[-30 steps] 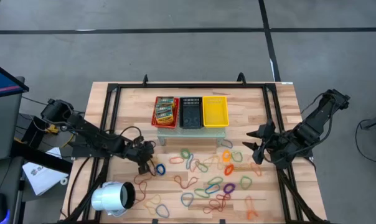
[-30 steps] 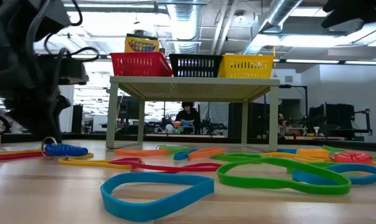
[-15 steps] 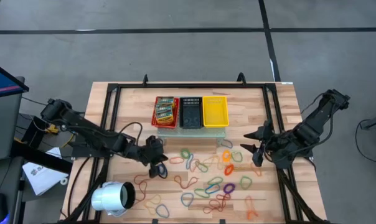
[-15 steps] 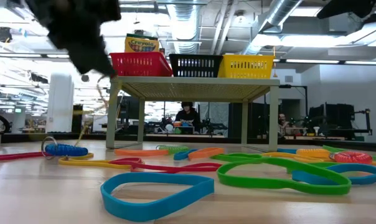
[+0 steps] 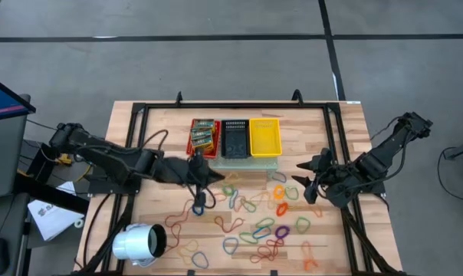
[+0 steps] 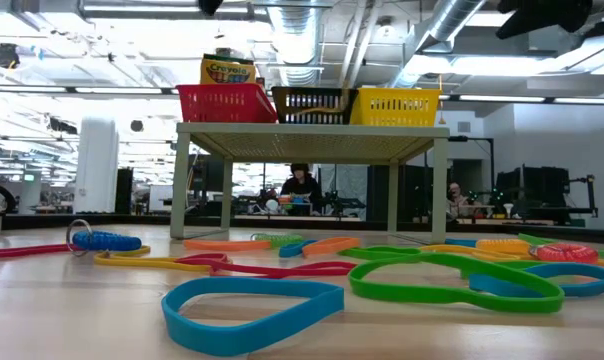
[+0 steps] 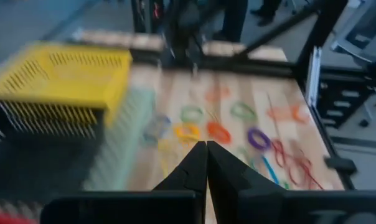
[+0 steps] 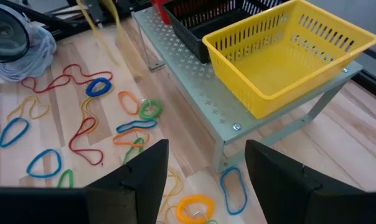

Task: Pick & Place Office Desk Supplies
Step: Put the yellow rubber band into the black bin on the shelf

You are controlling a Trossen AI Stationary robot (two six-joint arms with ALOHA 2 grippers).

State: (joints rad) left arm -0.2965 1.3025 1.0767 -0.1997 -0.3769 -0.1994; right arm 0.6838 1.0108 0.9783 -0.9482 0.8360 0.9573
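Rubber-band loops [image 5: 254,222] in red, orange, yellow, green, blue and purple, scattered flat over the near half of the wooden table [image 5: 346,130], mostly between the two arms and just in front of the low metal stand [image 8: 194,81]. In the low view, a big blue loop [image 6: 252,310] nearest the camera, a green one [image 6: 452,280] beside it, and a small coiled blue band [image 6: 104,241] off to one side.

One yellow band [image 8: 119,37] off the table, hanging in the air beside the stand and blurred; in the low view seen as a pale strand [image 6: 317,100] across the front of the black basket [image 5: 234,138].

Printed green-yellow packets [image 5: 203,136] lying in the red basket [image 5: 192,149], at the end of the row on the stand, next to the black one and then the yellow basket [image 5: 264,136].

Left pincer [image 5: 210,175] raised just in front of the red and black baskets, fingers [image 7: 194,163] pressed together, seemingly pinching the dangling yellow band; the grip point itself not visible.

Right pincer [image 5: 304,178] above the table on the yellow basket's side, fingers [image 8: 144,168] half open, holding nothing.

White cylinder [image 5: 138,244] lying near the table's front corner on the left arm's side.
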